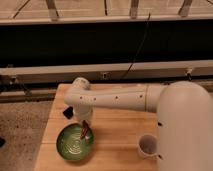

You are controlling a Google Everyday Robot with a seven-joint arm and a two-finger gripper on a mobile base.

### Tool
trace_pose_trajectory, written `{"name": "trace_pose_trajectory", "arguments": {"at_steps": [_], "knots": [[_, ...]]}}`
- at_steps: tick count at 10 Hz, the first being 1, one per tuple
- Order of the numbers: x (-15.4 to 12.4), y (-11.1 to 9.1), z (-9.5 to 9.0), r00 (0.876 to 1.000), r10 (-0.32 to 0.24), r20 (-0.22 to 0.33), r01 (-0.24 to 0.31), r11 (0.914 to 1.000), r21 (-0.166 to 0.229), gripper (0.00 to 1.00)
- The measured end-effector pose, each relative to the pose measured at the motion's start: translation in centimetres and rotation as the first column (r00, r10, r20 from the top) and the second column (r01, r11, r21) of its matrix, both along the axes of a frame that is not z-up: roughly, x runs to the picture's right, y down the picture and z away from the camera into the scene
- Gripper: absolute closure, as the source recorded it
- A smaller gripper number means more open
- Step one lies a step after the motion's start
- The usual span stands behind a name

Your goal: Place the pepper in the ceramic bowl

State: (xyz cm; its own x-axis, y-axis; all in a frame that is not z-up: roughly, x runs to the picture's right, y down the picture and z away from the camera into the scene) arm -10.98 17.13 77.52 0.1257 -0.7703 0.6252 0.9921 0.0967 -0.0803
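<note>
1. On the wooden desk (117,130), down at about 7 o'clock, sits the ceramic bowl (74,143). It is round, green and shiny, with pale rings inside.
2. The robot's big white arm (117,101) comes in from 3 o'clock and reaches across the desk toward 9 o'clock. Then it bends down.
3. The hand (85,126) hangs at the end of the arm. It is right over the bowl's edge, at about 2 o'clock on the bowl.
4. The hand is closed narrow on the pepper (86,131) and holds it by its top end.
5. The pepper is small, thin and dark red. It hangs almost straight up and down, with its low tip over the inside of the bowl, close to the rim. It is not lying in the bowl.
6. A small white cup (147,145) stands on the desk at about 4 o'clock. It is well apart from the bowl and near the robot's fat white body (186,130).
7. Behind the desk, at 12 o'clock, there is a dark wall with pale rails. A thin black cable (141,44) hangs down in front of it.
</note>
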Motion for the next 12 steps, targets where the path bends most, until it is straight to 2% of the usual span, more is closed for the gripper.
{"name": "trace_pose_trajectory", "arguments": {"at_steps": [1, 2, 7, 8, 10, 12], "knots": [[-0.26, 0.13, -0.12, 1.000, -0.008, 0.006, 0.008, 1.0000, -0.002, 0.94], [-0.48, 0.08, -0.21, 1.000, -0.016, 0.012, 0.016, 0.9999, -0.002, 0.87], [-0.97, 0.08, -0.43, 0.999, -0.042, 0.032, 0.042, 0.9991, -0.006, 0.38], [-1.08, 0.10, -0.47, 0.998, -0.046, 0.037, 0.047, 0.9989, -0.007, 0.33], [-0.98, 0.04, -0.53, 0.998, -0.052, 0.044, 0.053, 0.9986, -0.008, 0.31], [-1.18, 0.10, -0.54, 0.997, -0.059, 0.051, 0.060, 0.9982, -0.009, 0.21]]}}
